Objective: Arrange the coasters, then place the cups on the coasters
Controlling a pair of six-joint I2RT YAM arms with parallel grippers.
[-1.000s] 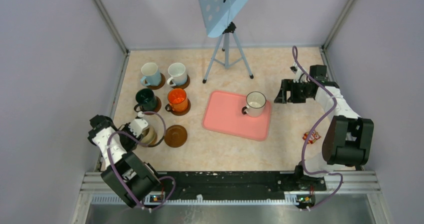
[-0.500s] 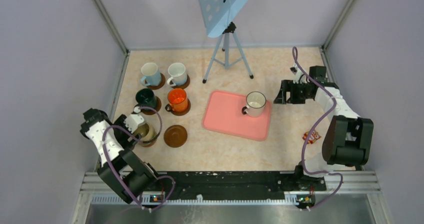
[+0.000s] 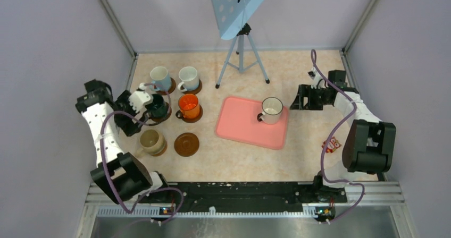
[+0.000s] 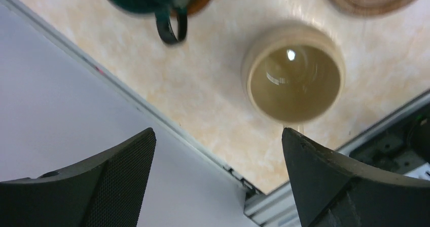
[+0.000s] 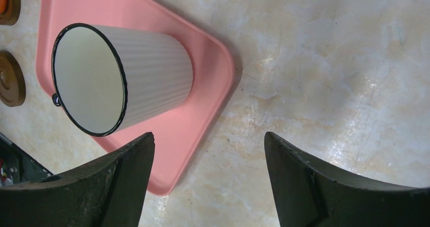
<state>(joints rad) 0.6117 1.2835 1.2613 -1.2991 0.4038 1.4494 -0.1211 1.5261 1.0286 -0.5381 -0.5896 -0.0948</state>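
Fingers (image 4: pixel 114 179) of the left gripper (image 4: pixel 218 186) are standing wide apart, gripping nothing, and the right gripper (image 5: pixel 208 181) is gaping empty too. A pink rectangular plastic tray (image 3: pixel 239 126) is carrying the white ribbed mug with a dark rim (image 3: pixel 272 109), near the right gripper. The beige glazed mug (image 3: pixel 150 140) is sitting directly on the tabletop, with a bare ringed brown disc (image 3: pixel 186 144) lying just beside it.

No text, brand, number or sign can be read anywhere; the small red packet (image 3: pixel 331 145) on the tabletop (image 3: pixel 298 158), right side, carries markings too tiny to read.
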